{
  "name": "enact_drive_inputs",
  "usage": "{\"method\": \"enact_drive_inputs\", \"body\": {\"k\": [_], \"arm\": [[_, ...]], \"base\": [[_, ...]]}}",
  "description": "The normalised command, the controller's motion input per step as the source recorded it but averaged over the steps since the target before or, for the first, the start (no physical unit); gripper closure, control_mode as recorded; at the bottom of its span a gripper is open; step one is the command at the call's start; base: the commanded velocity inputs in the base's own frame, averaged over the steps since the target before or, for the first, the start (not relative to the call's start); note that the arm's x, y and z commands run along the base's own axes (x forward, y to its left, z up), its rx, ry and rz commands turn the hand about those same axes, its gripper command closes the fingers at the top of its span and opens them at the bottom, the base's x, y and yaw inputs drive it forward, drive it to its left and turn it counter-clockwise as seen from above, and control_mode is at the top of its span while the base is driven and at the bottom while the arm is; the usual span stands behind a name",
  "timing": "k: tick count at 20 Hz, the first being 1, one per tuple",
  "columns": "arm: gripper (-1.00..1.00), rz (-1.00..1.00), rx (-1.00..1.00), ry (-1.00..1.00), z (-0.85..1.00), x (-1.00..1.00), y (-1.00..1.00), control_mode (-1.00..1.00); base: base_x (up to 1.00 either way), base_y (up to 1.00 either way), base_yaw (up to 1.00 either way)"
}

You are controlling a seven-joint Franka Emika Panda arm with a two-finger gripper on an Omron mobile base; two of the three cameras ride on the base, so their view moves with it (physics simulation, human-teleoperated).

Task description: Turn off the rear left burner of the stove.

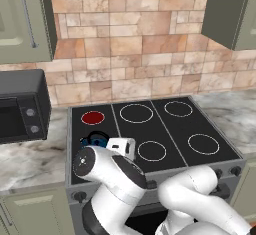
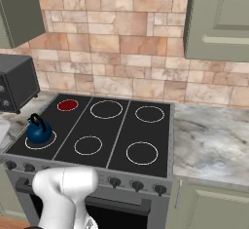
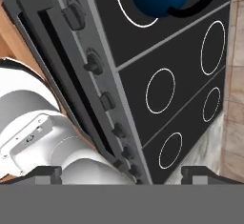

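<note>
Pincer (image 3: pixel 122 173) hovers in front of stove (image 3: pixel 157 70).

A tan stone-tile wall (image 1: pixel 135 54) backs a marbled grey surface (image 2: pixel 214 140), with pale green cabinets (image 2: pixel 219 18) above and a black microwave (image 1: pixel 22 106) at left.

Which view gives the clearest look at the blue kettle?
The right base view: the blue kettle sits unobstructed on the front left zone. In the left base view the arm hides most of it; the hand view crops its top.
</note>
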Motion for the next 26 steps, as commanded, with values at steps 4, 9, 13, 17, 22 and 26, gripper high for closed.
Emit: {"method": "enact_drive_inputs", "body": {"k": [4,9,13,17,22,26], "arm": [[-1.0,0.01,-0.03,0.0,-0.19,-0.14,0.0,-1.0],[-1.0,0.01,-0.1,0.0,-0.39,-0.02,0.04,-1.0],[-1.0,0.05,-0.09,-0.11,-0.57,0.0,0.02,-1.0],[-1.0,0.04,-0.17,-0.11,-0.59,0.1,0.32,-1.0],[-1.0,0.03,-0.13,-0.24,-0.56,0.0,0.23,-1.0],[-1.0,0.0,-0.02,-0.17,-0.51,0.0,0.09,-1.0]], "base": [[0.0,0.0,0.0],[0.0,0.0,0.0],[0.0,0.0,0.0],[0.0,0.0,0.0],[0.0,0.0,0.0],[0.0,0.0,0.0]]}}
